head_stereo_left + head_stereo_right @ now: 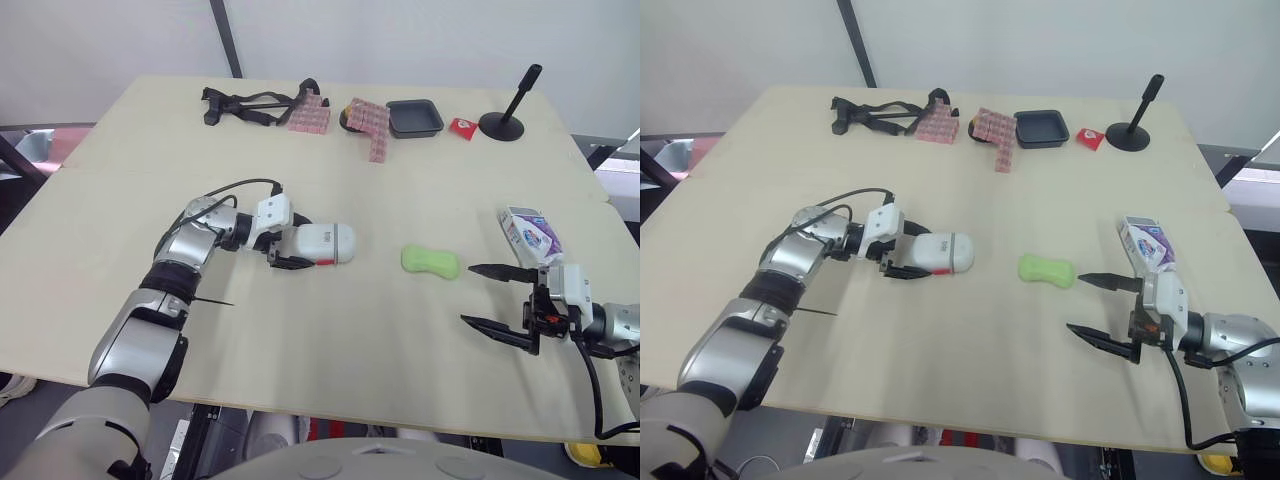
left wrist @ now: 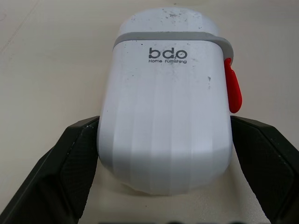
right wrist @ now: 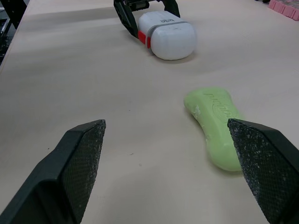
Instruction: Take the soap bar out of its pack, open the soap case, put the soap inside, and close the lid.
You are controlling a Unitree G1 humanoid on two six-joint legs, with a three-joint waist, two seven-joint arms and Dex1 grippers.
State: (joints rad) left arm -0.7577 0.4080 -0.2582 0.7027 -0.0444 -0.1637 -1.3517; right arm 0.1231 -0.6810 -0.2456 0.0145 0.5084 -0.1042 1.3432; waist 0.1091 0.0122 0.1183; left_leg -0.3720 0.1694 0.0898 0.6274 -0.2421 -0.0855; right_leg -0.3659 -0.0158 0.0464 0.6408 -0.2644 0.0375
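Soap case [image 1: 325,243]: 1, clamped in left gripper [image 2: 166,125]
Soap bar [image 1: 430,261]: 1, on desk [image 1: 300,370]
Pack [image 1: 530,232]: 1
Right gripper [image 1: 467,293]: apart

Robot test lab, by the look. Bare plywood table [image 1: 300,340], white sheet backdrop [image 1: 400,40]. Props parked at 12 o'clock: black tray [image 1: 414,118], pink blocks [image 1: 310,115], black stand [image 1: 503,120].

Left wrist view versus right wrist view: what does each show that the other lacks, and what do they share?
Left wrist view: the readable bdo print on the soap case, and the left gripper, jaws against its sides. Right wrist view: the soap bar, bare on the table, ahead of the right gripper, jaws wide open. Shared: the closed soap case, its red latch, the left gripper.
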